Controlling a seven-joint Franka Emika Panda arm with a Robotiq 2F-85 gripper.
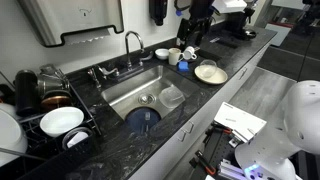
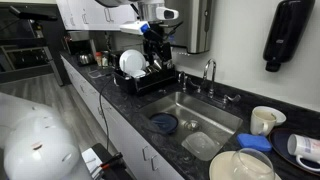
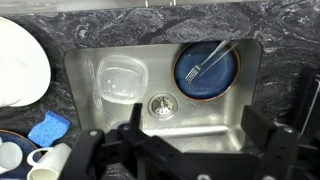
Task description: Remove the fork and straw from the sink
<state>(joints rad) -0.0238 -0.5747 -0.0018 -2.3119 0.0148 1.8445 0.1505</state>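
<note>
1. Hovering high above the sink (image 3: 205, 112), the end effector (image 3: 192, 142) shows along the bottom edge of the wrist view. Its dark fingers (image 3: 133, 135) are spread wide and pinch nothing.
2. The sink fills the middle of the wrist view, with its round drain (image 3: 160, 103) at the centre of the frame.
3. A blue plate (image 3: 222, 82) lies in the sink at the upper right of that view, right of the drain and apart from it.
4. The fork (image 3: 203, 66) lies on the blue plate, slanting from lower left to upper right. The straw lies beside it.
5. A clear tub (image 3: 121, 80) sits in the sink, up and left of the drain.
6. On the dark speckled worktop (image 3: 150, 20), a white plate (image 3: 18, 65) lies at the left edge of the wrist view. A blue sponge (image 3: 45, 128) lies below it, and a white cup (image 3: 48, 162) is in the lower left corner.
7. In both exterior views the end effector (image 1: 193, 35) (image 2: 153, 45) sits near the top of the frame, well above the worktop; its jaws are too small to read there.
8. In an exterior view the faucet (image 1: 133, 45) stands at the sink's back rim, above centre. A dish rack (image 1: 45, 128) holding a white bowl (image 1: 62, 120) fills the lower left.
</note>
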